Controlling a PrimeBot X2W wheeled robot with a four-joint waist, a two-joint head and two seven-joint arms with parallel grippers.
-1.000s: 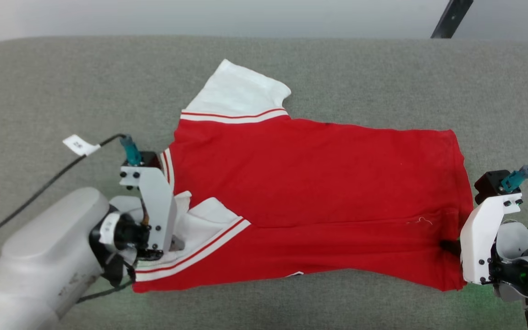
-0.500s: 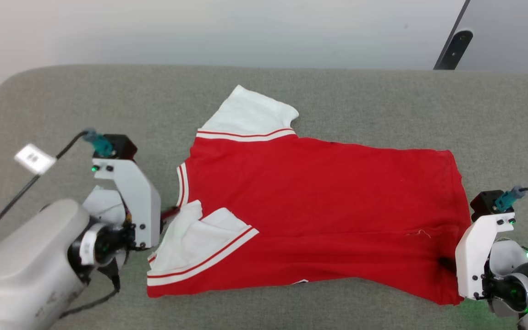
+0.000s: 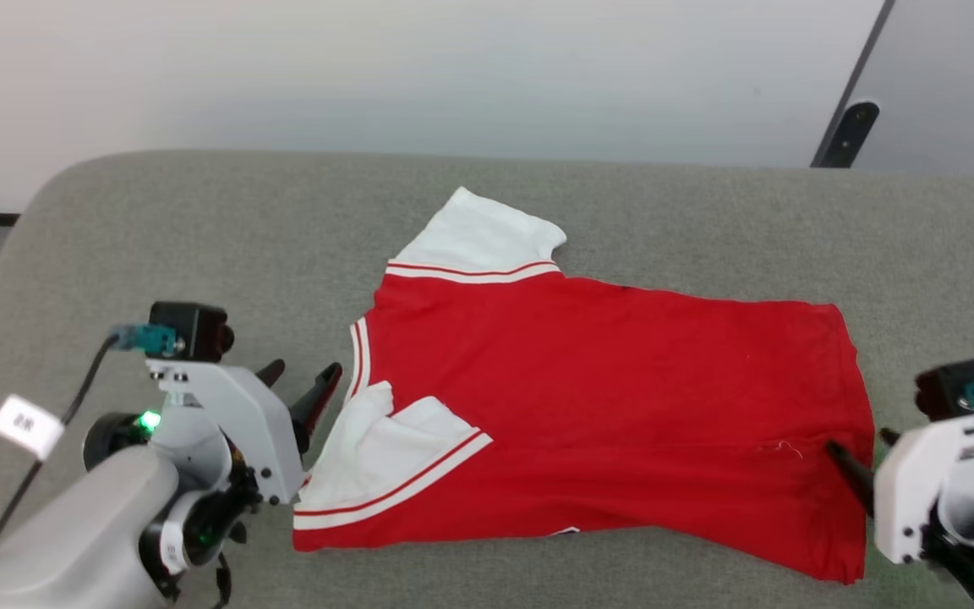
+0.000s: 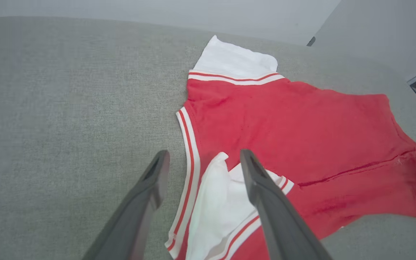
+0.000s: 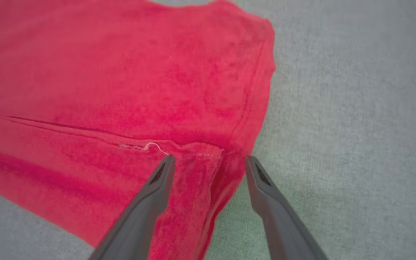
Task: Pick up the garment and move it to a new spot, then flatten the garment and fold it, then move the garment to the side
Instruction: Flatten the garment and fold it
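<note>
Left gripper (image 3: pixel 303 372) (image 4: pixel 204 153): two long, dark, tapering fingers spread wide, nothing between them; tips just beside the neck edge of the red, soft-knit, short-sleeved garment (image 3: pixel 605 406) (image 4: pixel 284 122), narrowly apart from the cloth in the head view.

Right gripper (image 3: pixel 857 441) (image 5: pixel 209 159): same slim dark fingers, likewise parted and clamping nothing, straddling the near corner of the hem; contact with the cloth not discernible. Loose white thread (image 5: pixel 152 146) just beside one fingertip, on a raised lengthwise fold ridge.

Garment laid sideways and mostly flat in the middle of a grey, coarse-woven, padded surface (image 3: pixel 199 237) with a rounded corner; neck toward the left gripper, hem toward the right gripper.

Far sleeve (image 3: pixel 487 237): smooth white cloth, spread outward, bordered by white-and-red striped trim (image 3: pixel 470 272).

Near sleeve (image 3: pixel 377 448): white, folded in over the red body, slightly rumpled.

Left arm: pale rounded forearm entering from the lower left corner, fingers pointing up and rightward; white angular bracket (image 3: pixel 242 414) carrying a black camera block (image 3: pixel 191 328); black cable with white tag (image 3: pixel 26 425).

Right arm: low at the lower right edge, fingers pointing up and leftward onto the hem.
</note>
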